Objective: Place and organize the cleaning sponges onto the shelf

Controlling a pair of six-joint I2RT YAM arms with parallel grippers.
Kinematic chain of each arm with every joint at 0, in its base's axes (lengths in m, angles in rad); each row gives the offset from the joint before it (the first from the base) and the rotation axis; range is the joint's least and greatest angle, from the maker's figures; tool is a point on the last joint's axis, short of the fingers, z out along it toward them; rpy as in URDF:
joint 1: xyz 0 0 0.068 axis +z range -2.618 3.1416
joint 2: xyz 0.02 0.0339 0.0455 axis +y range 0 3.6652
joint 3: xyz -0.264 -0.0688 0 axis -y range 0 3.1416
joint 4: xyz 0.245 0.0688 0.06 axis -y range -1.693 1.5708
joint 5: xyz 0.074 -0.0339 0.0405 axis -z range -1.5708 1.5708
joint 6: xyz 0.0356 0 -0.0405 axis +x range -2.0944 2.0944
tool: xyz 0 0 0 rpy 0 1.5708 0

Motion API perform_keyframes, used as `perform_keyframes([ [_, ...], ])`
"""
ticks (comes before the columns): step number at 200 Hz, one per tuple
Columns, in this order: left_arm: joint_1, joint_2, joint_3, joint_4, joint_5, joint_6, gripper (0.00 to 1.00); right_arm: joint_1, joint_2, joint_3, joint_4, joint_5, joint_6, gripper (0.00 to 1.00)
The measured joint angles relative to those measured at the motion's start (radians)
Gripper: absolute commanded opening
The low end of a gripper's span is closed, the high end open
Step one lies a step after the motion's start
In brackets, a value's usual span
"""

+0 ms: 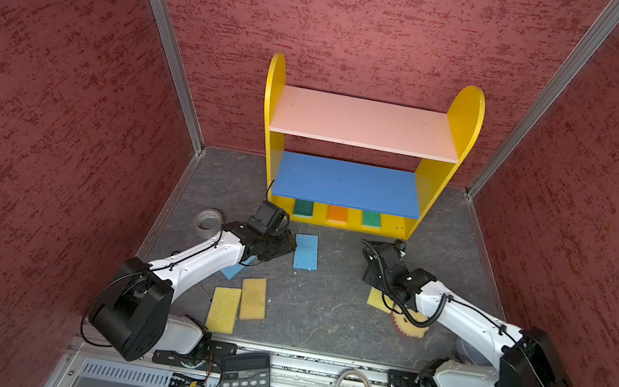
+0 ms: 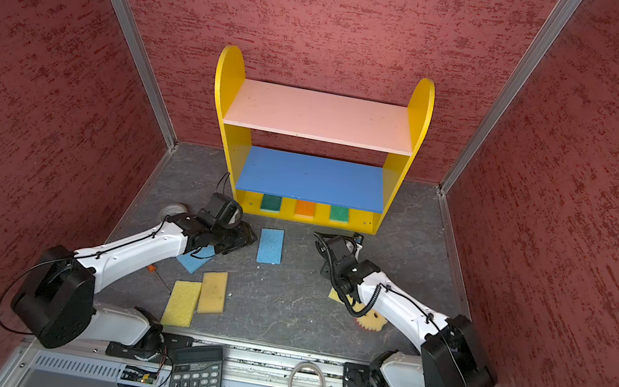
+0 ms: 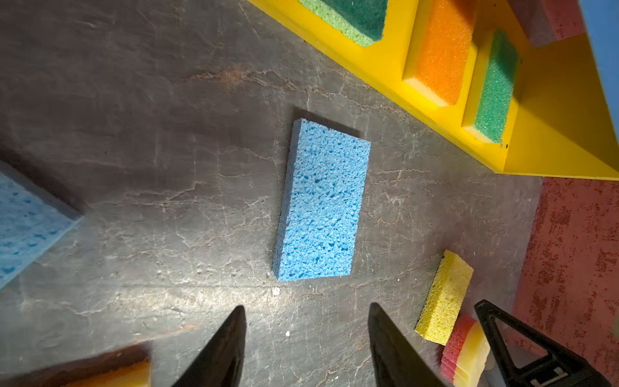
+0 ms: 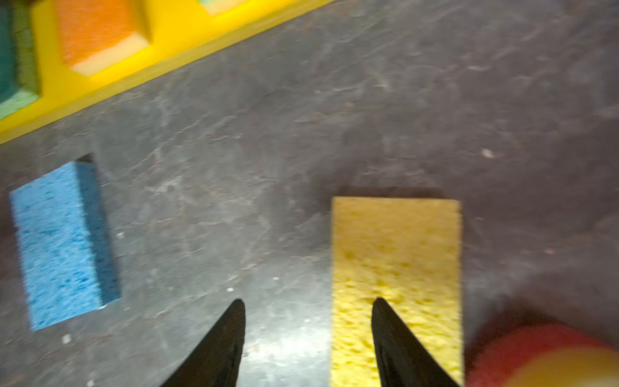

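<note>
Left claw (image 3: pixel 307 305) stood apart, empty, short of blue sponge (image 3: pixel 323 201); right claw (image 4: pixel 308 300) stood apart, one finger over yellow sponge (image 4: pixel 397 268) on bench (image 1: pixel 323 310); shelf (image 1: pixel 361 122) bottom tier held three; off-centre closing looked likely to skid or tilt that yellow sponge.

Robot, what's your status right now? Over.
Left fingers, right fingers: open, empty. Three sponges on shelf's bottom board, six loose on table. Nothing blocking the shelf.

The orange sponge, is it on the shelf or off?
On: the orange sponge lies flat on the shelf, on its yellow bottom board.
</note>
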Motion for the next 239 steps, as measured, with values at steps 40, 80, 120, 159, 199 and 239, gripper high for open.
perform_keyframes([
  [40, -0.045, 0.043, 0.0, 0.002, 0.003, -0.001, 0.58, -0.026, 0.009, -0.104, 0.025, -0.044, 0.019, 0.59],
  [80, -0.095, 0.1, 0.026, 0.011, 0.004, -0.006, 0.58, 0.029, 0.259, 0.061, 0.109, -0.09, -0.003, 0.58],
  [120, -0.109, 0.113, 0.051, 0.018, 0.005, -0.013, 0.57, 0.12, 0.449, 0.257, 0.264, -0.197, -0.017, 0.58],
  [159, -0.108, 0.116, 0.055, 0.02, 0.005, -0.012, 0.57, 0.121, 0.428, 0.261, 0.296, -0.218, -0.017, 0.6],
  [199, -0.109, 0.164, 0.084, 0.024, 0.01, -0.012, 0.57, 0.089, 0.284, 0.214, 0.288, -0.209, -0.024, 0.58],
  [239, -0.111, 0.178, 0.097, 0.032, 0.024, -0.011, 0.56, 0.058, 0.302, 0.2, 0.292, -0.211, -0.032, 0.42],
])
